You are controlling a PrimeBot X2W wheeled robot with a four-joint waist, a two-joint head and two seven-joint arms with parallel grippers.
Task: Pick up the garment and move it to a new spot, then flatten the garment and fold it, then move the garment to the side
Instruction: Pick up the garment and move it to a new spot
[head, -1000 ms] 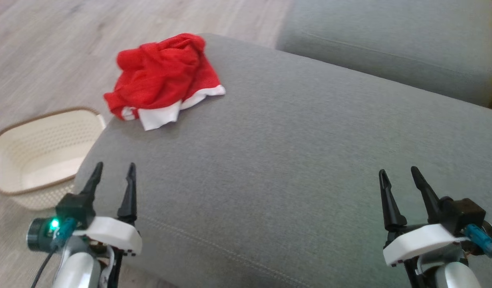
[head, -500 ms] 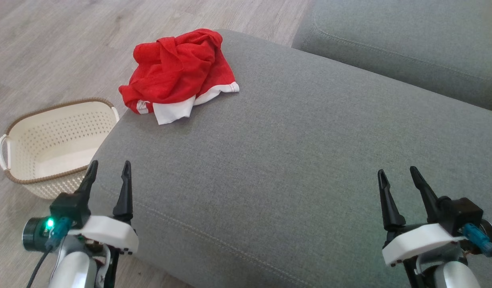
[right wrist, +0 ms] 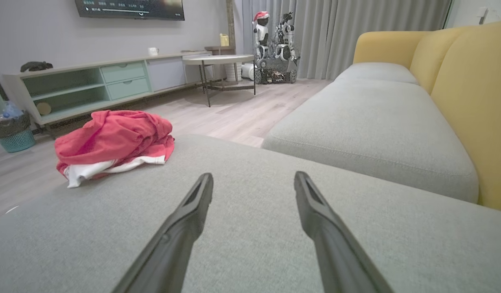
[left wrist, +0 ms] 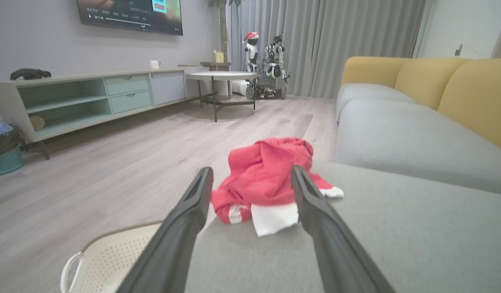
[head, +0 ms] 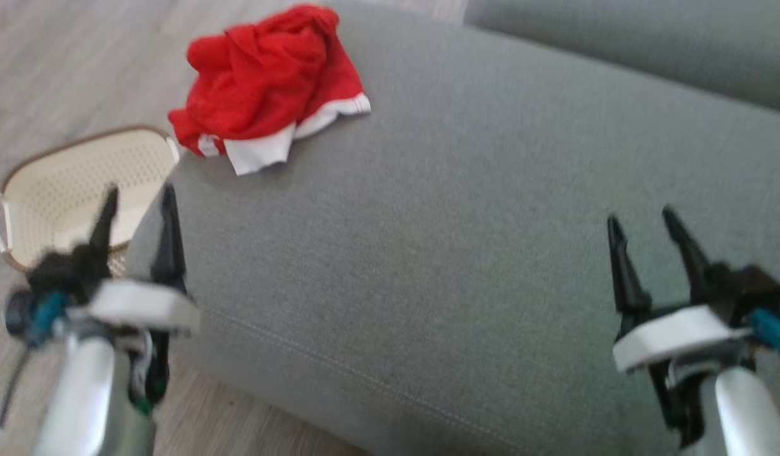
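we see the garment [head: 263,88] as a crumpled heap on the far left corner of the grey sofa seat cushion [head: 459,221], its left side reaching the cushion's rounded edge above the wooden floor [head: 60,63]. in the head view, which is somewhat blurred, the heap is longer than it is wide, and we read its long axis as a diagonal from near left to far right. the cloth is bright red, bunched into thick folds. a white band edges its near side, and one white flap sticks out toward the near left. which end is the garment's top we cannot tell.

the left tool [head: 139,193] hovers at the near left corner of the cushion, its two dark fingers spread apart and empty, pointing toward the garment. in the left wrist view the heap sits framed between those fingers, beyond their tips. the right tool [head: 640,212] hangs over the near right of the cushion, likewise spread wide with nothing between its fingers, well apart from the garment.

a cream perforated basket [head: 79,140] stands on the floor just left of the cushion, near the left tool. a second grey cushion [head: 618,44] lies at the far right.
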